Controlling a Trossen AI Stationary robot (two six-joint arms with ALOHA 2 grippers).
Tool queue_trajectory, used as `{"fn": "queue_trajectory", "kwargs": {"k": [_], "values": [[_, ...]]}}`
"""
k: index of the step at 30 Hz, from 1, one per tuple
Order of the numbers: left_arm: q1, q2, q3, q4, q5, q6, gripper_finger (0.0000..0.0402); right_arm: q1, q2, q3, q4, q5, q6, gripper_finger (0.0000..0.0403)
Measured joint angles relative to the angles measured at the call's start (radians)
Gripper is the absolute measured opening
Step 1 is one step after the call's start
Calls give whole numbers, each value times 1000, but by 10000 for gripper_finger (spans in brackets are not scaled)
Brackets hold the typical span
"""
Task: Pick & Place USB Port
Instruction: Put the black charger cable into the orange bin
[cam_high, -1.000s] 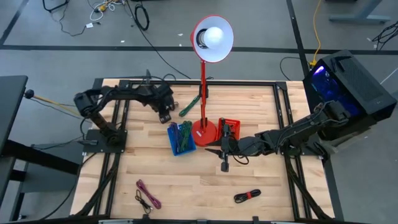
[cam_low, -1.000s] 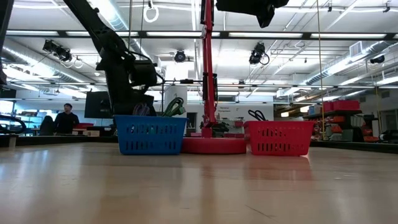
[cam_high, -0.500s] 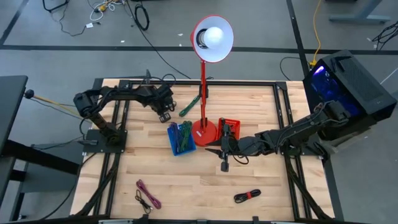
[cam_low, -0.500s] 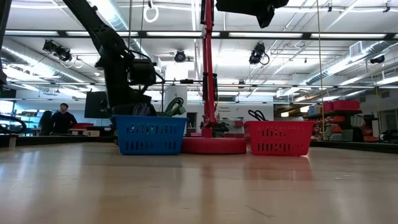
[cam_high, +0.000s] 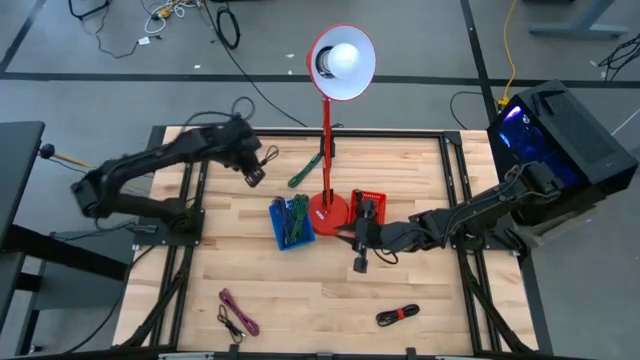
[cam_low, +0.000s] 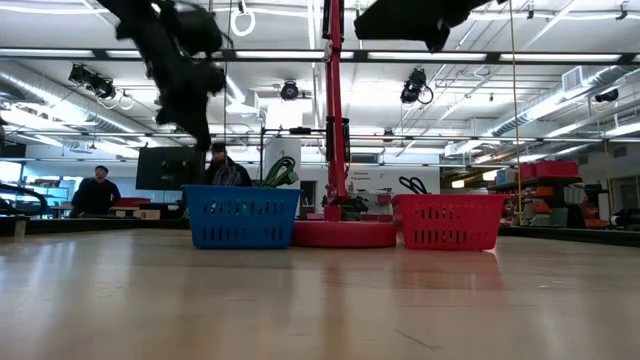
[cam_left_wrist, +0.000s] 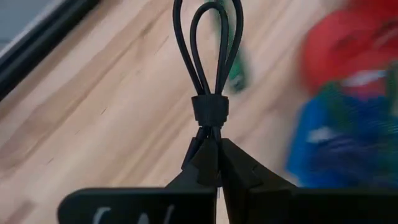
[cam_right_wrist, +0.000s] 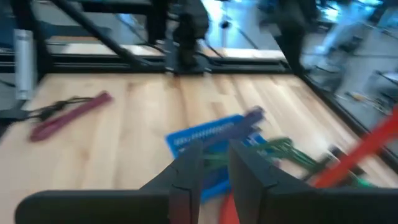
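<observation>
A black cable bundle (cam_left_wrist: 209, 111), looped and bound by a black wrap, is in my left gripper (cam_left_wrist: 211, 163), which is shut on it. That gripper (cam_high: 253, 173) hangs above the table's far left part, behind the blue basket (cam_high: 291, 222) of green cables. Near the red basket (cam_high: 369, 205) and the red lamp base (cam_high: 326, 211), my right gripper (cam_right_wrist: 214, 165) hovers with a narrow gap between its fingers and nothing in it. A loose green cable (cam_high: 303, 172) lies flat on the table by the lamp post. My left gripper pinches the bundle's strands just below the wrap (cam_left_wrist: 209, 133) between its two fingertips. The loops (cam_left_wrist: 219, 37) stick out beyond the fingertips, in line with the fingers. In the low view the gripper (cam_low: 198, 125) is well above the table, so the bundle is lifted clear.
A purple cable (cam_high: 238, 312) lies near the front left and a black cable with a red tie (cam_high: 398, 315) near the front right. The tall red lamp (cam_high: 341, 62) stands mid-table. People show in the room beyond the table (cam_low: 100, 190).
My left gripper has risen from table height behind the blue basket to well above it and has shifted a little toward the table's far left. The left arm has swung outward. My right arm has moved slightly.
</observation>
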Motion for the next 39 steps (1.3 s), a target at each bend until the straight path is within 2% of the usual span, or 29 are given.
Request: {"fn": "queue_trajectory", "kwargs": {"k": [3,8,11,13,17,21,26,31,39], "values": [[-37,-126,0,0,70,-53,4,-1,0,0,-31,74,33,76],[-202,-302,-61,104,79,-185,4,-1,0,0,-39,133,45,76],[-345,-386,-138,214,35,-273,4,-3,0,0,-38,132,50,76],[-449,-429,-203,312,-30,-325,4,-7,0,0,-34,132,55,76],[-639,-459,-350,630,-164,-362,4,-19,0,0,-1,91,56,76],[-783,-404,-472,1020,-247,-315,4,-28,0,0,47,26,54,76],[-893,-257,-512,1306,-334,-233,4,-46,0,0,125,-5,17,76],[-932,-80,-444,1430,-338,-149,4,-77,0,0,199,-109,-1,76],[-913,111,-283,1433,-311,-24,4,-90,4,0,241,-195,-9,76]]}}
